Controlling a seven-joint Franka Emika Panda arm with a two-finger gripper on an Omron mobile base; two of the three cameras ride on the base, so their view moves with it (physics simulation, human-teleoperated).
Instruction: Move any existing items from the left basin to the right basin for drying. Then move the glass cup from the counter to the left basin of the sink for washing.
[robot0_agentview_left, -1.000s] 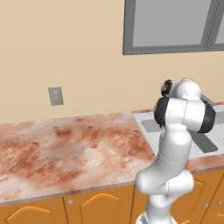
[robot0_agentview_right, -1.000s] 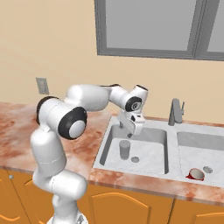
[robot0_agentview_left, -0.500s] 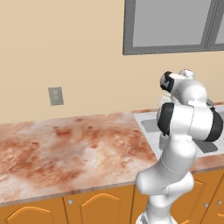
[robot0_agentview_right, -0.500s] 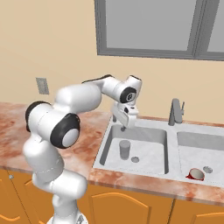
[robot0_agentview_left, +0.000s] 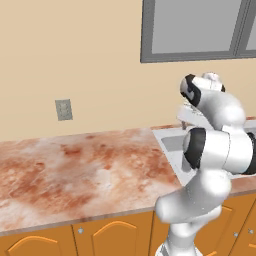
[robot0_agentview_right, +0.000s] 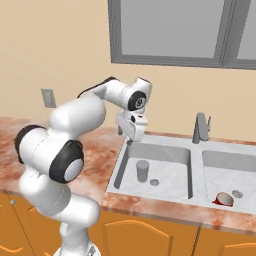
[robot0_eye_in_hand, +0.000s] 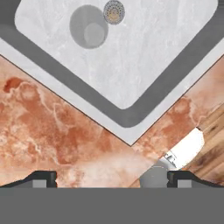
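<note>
The glass cup (robot0_agentview_right: 142, 171) stands upright in the left basin (robot0_agentview_right: 170, 157) of the sink, beside the drain. From above, the hand view shows the glass cup (robot0_eye_in_hand: 89, 32) on the floor of the left basin (robot0_eye_in_hand: 144, 52). The red mug (robot0_agentview_right: 224, 199) lies in the right basin (robot0_agentview_right: 235, 170), near its front wall. My gripper (robot0_agentview_right: 131, 135) hangs open and empty by the sink's front left corner, above and to the left of the cup. Under my gripper (robot0_eye_in_hand: 111, 180), between its fingertips (robot0_eye_in_hand: 41, 178), there is nothing but marbled counter (robot0_eye_in_hand: 52, 127).
An angular grey faucet (robot0_agentview_right: 200, 128) rises behind the divider between the basins. The long marbled counter (robot0_agentview_left: 75, 170) stretches left of the sink rim (robot0_agentview_left: 167, 135). A wall outlet (robot0_agentview_left: 63, 109) and a window (robot0_agentview_right: 170, 30) are behind. Orange cabinet doors (robot0_agentview_right: 145, 240) run below.
The gripper has risen and drawn back to the left, away from the glass cup toward the sink's front left corner, staying open. Cup and mug have not moved.
</note>
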